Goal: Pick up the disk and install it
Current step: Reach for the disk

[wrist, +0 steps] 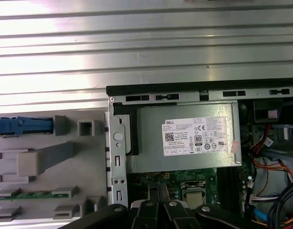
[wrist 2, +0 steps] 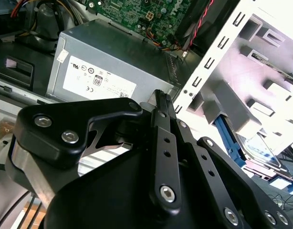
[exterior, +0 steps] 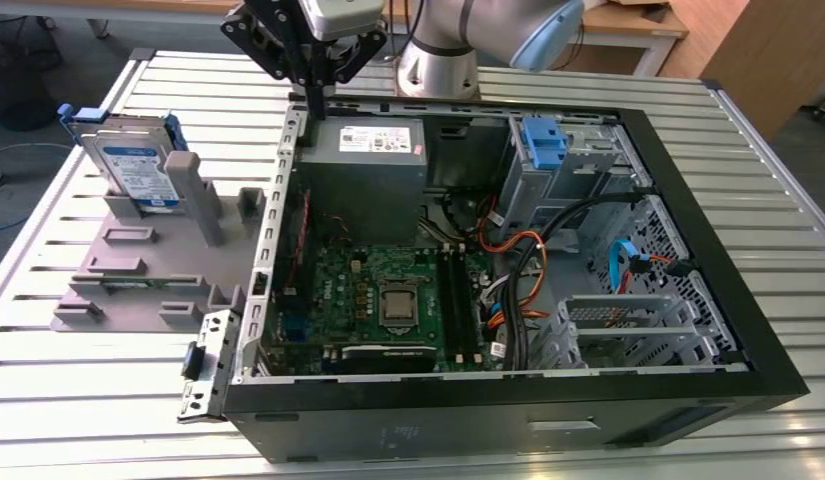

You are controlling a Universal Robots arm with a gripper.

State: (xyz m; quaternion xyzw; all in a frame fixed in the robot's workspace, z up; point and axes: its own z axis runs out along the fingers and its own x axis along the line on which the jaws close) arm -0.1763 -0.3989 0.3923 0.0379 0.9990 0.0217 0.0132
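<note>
Your gripper (exterior: 312, 100) hung with its two black fingers pressed together and nothing between them, just above the rear corner of the open computer case (exterior: 519, 420), as the exterior view showed it. Its tip sat near the grey power-supply box (exterior: 365, 150) with the white label. The disk (exterior: 135, 165) stood upright on its edge in a grey plastic holder (exterior: 145, 280) outside the case, on the exterior view's left, well apart from the gripper. Its silver body carried a white-and-blue label, and a blue carrier bracket framed it. Case and holder both rested on a slatted metal table (exterior: 746, 130). Inside the case you could see a green motherboard (exterior: 385, 290) and a lone blue bracket (exterior: 546, 140) on the drive cage.

In the second wrist view, the gripper (wrist 2: 161, 98) loomed close, fingers closed on air, pointing toward the power-supply box (wrist 2: 113, 62). Beyond the perforated case wall (wrist 2: 218, 62), the disk (wrist 2: 258, 148) sat in the holder, its blue bracket along one side.

In the first wrist view, looking straight down, the gripper (wrist: 159, 191) had its tip over the motherboard (wrist: 194, 183), near the power-supply box (wrist: 184, 138). The disk (wrist: 22, 125) appeared edge-on as a blue strip in the holder (wrist: 41, 160), outside the case wall.
</note>
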